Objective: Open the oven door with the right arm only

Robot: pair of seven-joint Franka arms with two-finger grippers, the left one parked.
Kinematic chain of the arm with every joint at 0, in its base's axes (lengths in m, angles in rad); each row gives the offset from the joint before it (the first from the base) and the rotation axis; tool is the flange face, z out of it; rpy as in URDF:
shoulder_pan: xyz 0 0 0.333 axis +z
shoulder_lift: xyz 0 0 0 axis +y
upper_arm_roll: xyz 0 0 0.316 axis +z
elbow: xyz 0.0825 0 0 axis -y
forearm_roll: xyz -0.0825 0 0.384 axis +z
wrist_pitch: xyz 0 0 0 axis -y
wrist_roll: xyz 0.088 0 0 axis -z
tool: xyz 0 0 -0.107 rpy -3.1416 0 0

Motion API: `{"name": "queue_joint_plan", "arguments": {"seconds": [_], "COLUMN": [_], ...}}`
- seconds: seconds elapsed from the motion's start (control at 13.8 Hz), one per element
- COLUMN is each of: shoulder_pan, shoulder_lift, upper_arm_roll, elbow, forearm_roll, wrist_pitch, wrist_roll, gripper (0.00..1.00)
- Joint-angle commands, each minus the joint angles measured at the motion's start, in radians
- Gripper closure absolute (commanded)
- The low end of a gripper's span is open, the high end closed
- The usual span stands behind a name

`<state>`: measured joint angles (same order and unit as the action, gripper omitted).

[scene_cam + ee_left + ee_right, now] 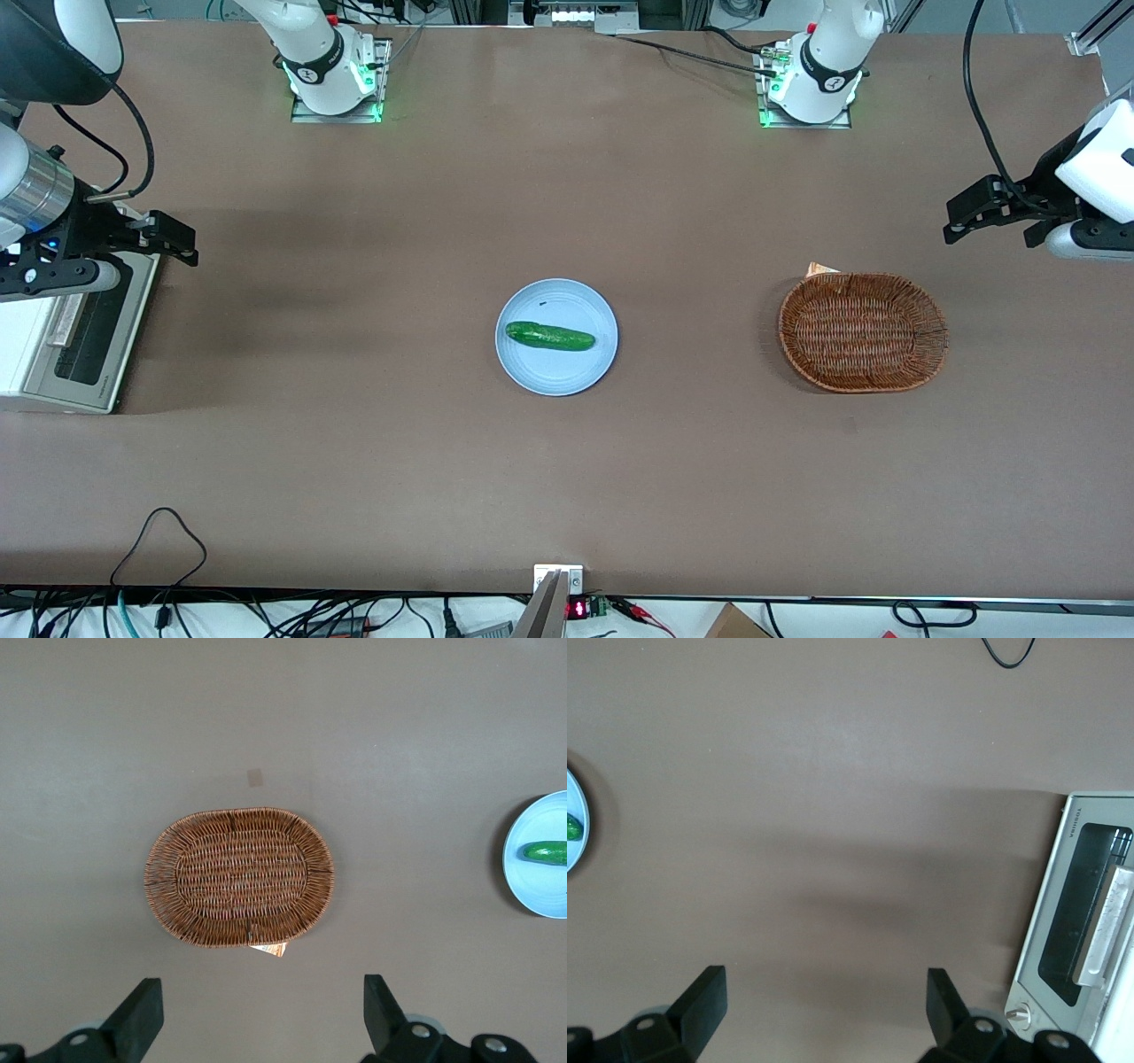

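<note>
A small white toaster oven (27,354) stands at the working arm's end of the table. Its oven door (93,332), a silver-grey frame around dark glass with a bar handle (66,321), lies shut against the oven. The door (1083,921) and its handle (1109,926) also show in the right wrist view. The right arm (35,190) hangs above the oven's end that is farther from the front camera. Its black gripper (182,241) is open, holds nothing, and hovers over bare table beside the door's edge. In the wrist view the gripper (827,992) touches nothing.
A light blue plate (532,363) with a green cucumber (549,336) sits mid-table. A brown wicker basket (862,331) lies toward the parked arm's end. A black cable loop (159,532) rests near the table's front edge.
</note>
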<state>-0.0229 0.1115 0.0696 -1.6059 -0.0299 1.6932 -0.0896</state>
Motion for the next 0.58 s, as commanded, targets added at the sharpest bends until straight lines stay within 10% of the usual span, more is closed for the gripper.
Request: {"name": "queue_joint_plan", "arguments": {"seconds": [0.0, 0.51], "shoulder_pan": [-0.002, -0.002], "shoulder_lift": [-0.004, 0.000], "upper_arm_roll": [0.006, 0.006], "elbow": [0.012, -0.003], "forearm_roll": [-0.004, 0.004], "wrist_pitch": [-0.015, -0.010], "wrist_roll": [-0.010, -0.002], "gripper": [0.00, 0.00]}}
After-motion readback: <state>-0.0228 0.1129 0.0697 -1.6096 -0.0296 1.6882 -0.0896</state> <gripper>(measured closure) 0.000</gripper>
